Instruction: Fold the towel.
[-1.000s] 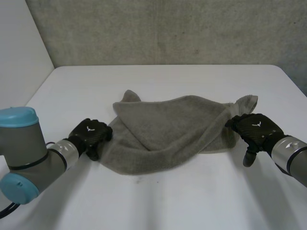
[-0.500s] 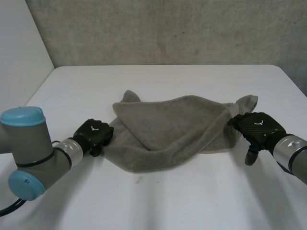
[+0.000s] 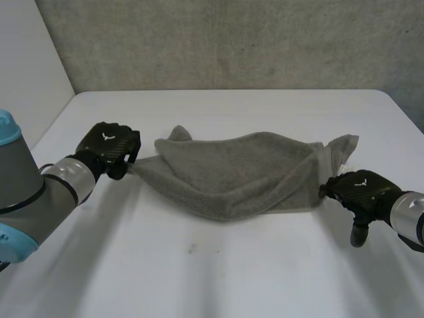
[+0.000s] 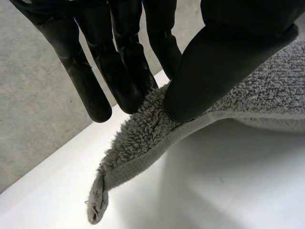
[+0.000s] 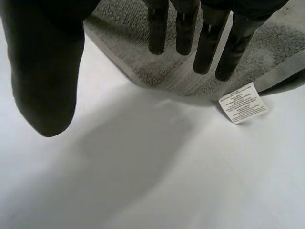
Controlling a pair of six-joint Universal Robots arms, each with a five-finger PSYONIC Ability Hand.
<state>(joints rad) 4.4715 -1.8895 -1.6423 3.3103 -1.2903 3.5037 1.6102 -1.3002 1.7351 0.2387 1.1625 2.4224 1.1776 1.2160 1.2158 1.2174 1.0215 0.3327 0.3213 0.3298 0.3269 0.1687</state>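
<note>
**A:** Where does the towel (image 3: 232, 175) lie?

**B:** Bunched lengthwise across the middle of the white counter (image 3: 218, 271), between the two hands. The left hand (image 3: 107, 147) holds its left end a little off the counter. The fingers (image 4: 126, 71) and thumb (image 4: 214, 67) pinch the cloth just above the hem (image 4: 143, 164), near a corner.

**A:** And the right hand (image 3: 361, 190)?

**B:** Its fingers are straight, with the tips at the towel's right edge, near the label (image 5: 242, 102). The thumb stands wide apart over bare counter, so that hand grips nothing.

**A:** How will the towel handle?

**B:** I judge it soft, limp terry and fairly light. It droops wherever it is unsupported, and the rough pile should not slip out of a pinch. It is best taken by the corners along the hem, one in each hand, so that an edge pulls straight.
</note>
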